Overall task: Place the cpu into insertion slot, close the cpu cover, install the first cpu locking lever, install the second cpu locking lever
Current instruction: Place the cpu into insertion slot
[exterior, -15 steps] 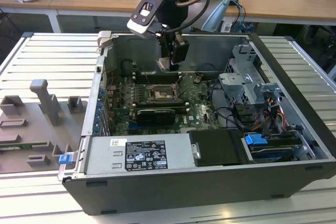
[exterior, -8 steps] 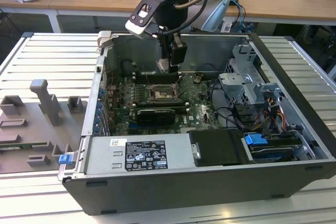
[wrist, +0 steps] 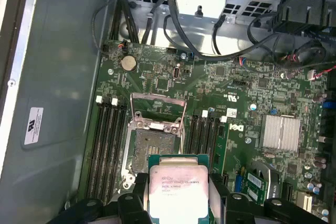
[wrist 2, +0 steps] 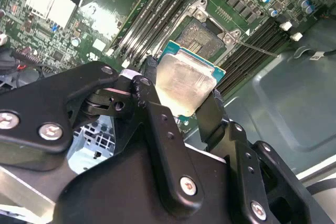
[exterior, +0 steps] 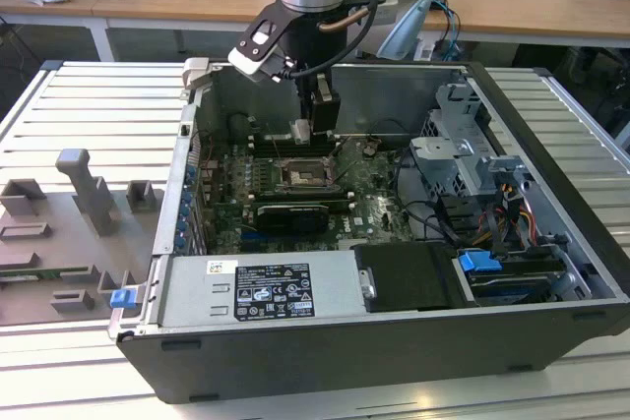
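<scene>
– While the cpu (wrist 2: 185, 82) is held clear of the board, how is it gripped?
– It is pinched by two opposite edges in the hand (wrist 2: 181, 98). The fingers (wrist 2: 210, 114) are drawn together only as far as the chip's width allows, and the pale metal top is not covered. Nothing else is touched by the hand.
– Why is it held flat and by its edges?
– It is judged that the underside is thereby kept free and level, so that the chip can be laid square into the insertion slot (wrist: 150, 148).
– Where is the chip in relation to that slot?
– In the first wrist view it is seen above the board, overlapping the slot's nearer edge but apart from it. The slot is bare; no chip is seated in it.
– And the cpu cover (wrist: 158, 95)?
– It is swung up beyond the slot, on the side away from the hand, presumably so that the opening is unobstructed.
– What is found farther off?
– Memory slots (wrist: 107, 140) are ranged on both sides of the socket. In the exterior view the open computer case (exterior: 394, 361) is seen resting on a slatted tabletop (exterior: 79, 105).
</scene>
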